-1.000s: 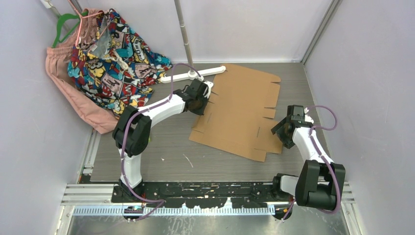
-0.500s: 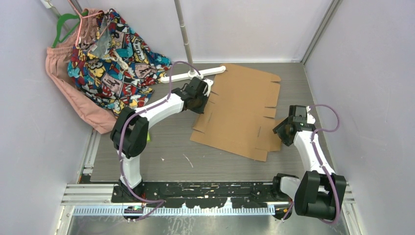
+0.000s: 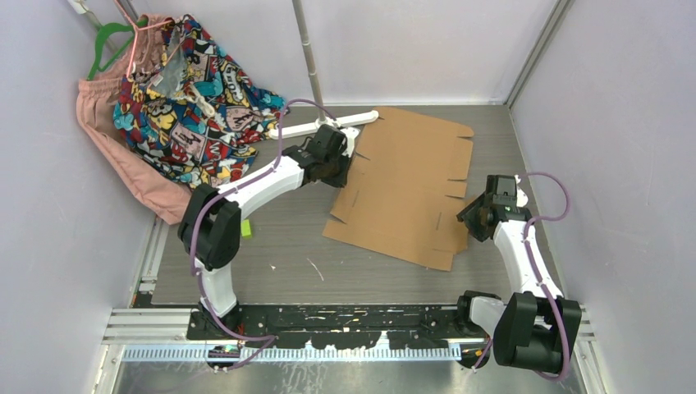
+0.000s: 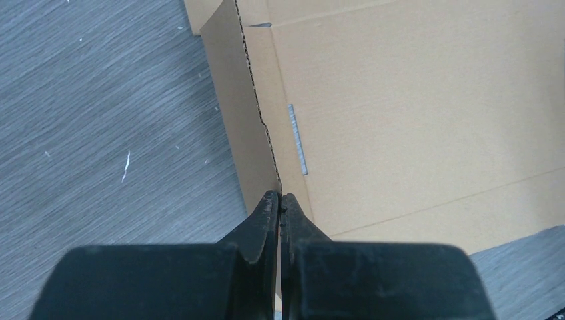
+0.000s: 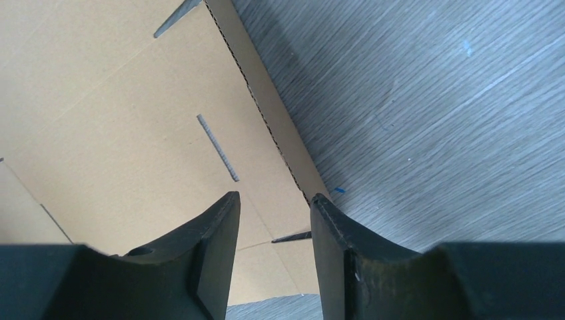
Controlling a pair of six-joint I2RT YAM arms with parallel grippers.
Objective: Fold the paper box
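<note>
Box (image 3: 406,193) flat, unfolded sheet on table (image 3: 271,246), centre to far right. Left gripper (image 4: 280,197) at box's left flap edge, jaws together, tips touching edge; I can't tell if pinching it. Right gripper (image 5: 274,200) at near-right flap, jaws apart, straddling edge, not clamped. Clothes (image 3: 176,98) heaped far left, apart from box.

The box (image 4: 413,100) runs off both wrist views, and the left end effector (image 4: 280,199) hides part of its left edge from above.
</note>
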